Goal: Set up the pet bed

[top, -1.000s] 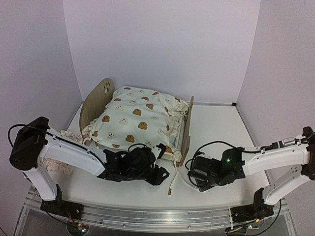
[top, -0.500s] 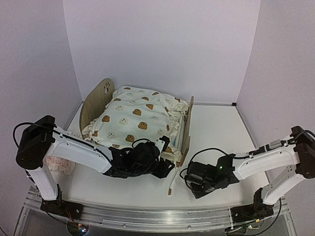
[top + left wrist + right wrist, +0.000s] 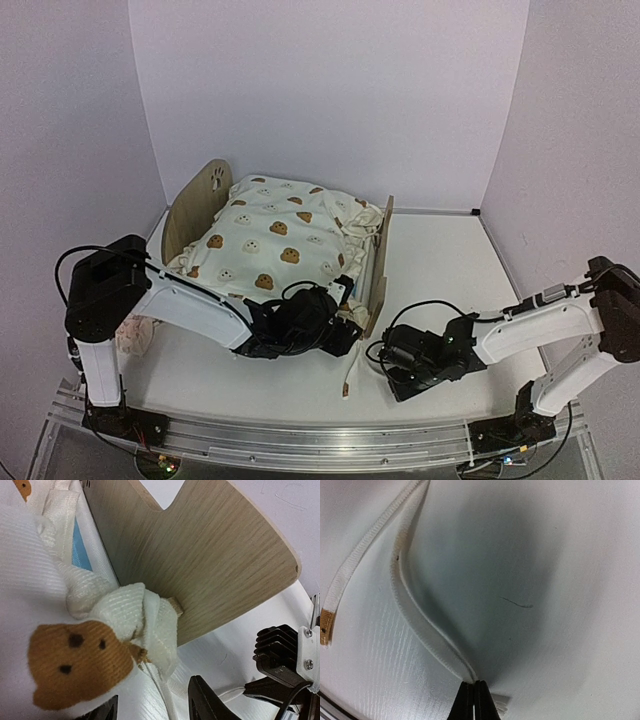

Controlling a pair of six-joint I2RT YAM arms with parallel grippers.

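- The pet bed (image 3: 379,262) sits at the centre of the top view, with the quilt (image 3: 275,240) spread mostly flat over it, bunched at the edges.
- The right gripper (image 3: 473,700) is pinched together on 1 loose tie (image 3: 415,615).
- The left gripper (image 3: 155,707) straddles the quilt corner, jaws apart.
- Tying and tidying likely remain.

The pet bed (image 3: 210,560) is made of light wood. Its flat board shows thin grain lines and looks smooth and matt. The cut edge is paler.

The quilt (image 3: 120,610) is soft cloth with tiny ribs. It looks a bit fuzzy and not shiny. Its tie (image 3: 415,615) is a flat woven cloth strip with a stitched edge.

The table (image 3: 530,555) is white, smooth and a little shiny. Along its near edge runs a rail (image 3: 300,440) of bare, shiny metal.

The left gripper (image 3: 152,707) and the right gripper (image 3: 473,700) have black fingers that look like dull plastic. The left arm (image 3: 190,300) has a white, smooth, hard shell.
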